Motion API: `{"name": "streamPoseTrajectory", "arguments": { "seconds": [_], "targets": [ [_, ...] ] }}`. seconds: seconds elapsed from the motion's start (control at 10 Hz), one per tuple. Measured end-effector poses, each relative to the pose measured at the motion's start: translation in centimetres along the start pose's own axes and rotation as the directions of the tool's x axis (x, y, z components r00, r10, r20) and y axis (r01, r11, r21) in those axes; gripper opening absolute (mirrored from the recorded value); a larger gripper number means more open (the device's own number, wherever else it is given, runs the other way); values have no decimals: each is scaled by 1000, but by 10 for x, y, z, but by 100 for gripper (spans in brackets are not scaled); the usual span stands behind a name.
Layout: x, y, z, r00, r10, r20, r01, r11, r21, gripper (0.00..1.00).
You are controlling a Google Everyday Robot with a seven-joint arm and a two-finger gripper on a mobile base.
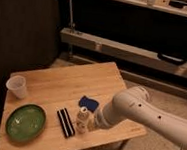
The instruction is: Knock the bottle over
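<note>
The small whitish-beige bottle point(83, 119) stands upright on the wooden table point(65, 86), near its front edge, between a black striped bar and my arm. My white arm point(143, 112) reaches in from the right. My gripper point(96, 124) is at the arm's end, well above the table and right beside the bottle's right side. Its tip is in view. A translucent plastic cup point(17, 86) stands at the table's left edge.
A green plate point(25, 122) lies at the front left. A black bar with white stripes point(65, 122) lies just left of the bottle. A blue object point(89, 103) lies behind the bottle. A dark shelf unit with metal rails point(130, 48) stands behind the table.
</note>
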State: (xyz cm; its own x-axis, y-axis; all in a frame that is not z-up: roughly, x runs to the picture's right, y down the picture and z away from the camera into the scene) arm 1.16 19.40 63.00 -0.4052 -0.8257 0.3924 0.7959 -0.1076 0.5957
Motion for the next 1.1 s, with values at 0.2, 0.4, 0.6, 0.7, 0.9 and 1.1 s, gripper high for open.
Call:
{"name": "streamPoseTrajectory", "arguments": {
  "seconds": [0.2, 0.4, 0.6, 0.7, 0.9, 1.1],
  "targets": [
    [20, -7, -5, 998, -40, -52, 41, 999, 6, 0],
    [46, -14, -11, 991, -82, -105, 82, 997, -6, 0],
    [75, -16, -11, 987, -97, -131, 94, 995, -27, 0],
    [97, -10, -7, 986, -97, -138, 91, 995, -48, 0],
    [119, 0, 0, 985, -92, -145, 80, 993, -87, 0],
    [139, 6, 6, 983, -101, -152, 77, 985, -155, 0]
  ]
}}
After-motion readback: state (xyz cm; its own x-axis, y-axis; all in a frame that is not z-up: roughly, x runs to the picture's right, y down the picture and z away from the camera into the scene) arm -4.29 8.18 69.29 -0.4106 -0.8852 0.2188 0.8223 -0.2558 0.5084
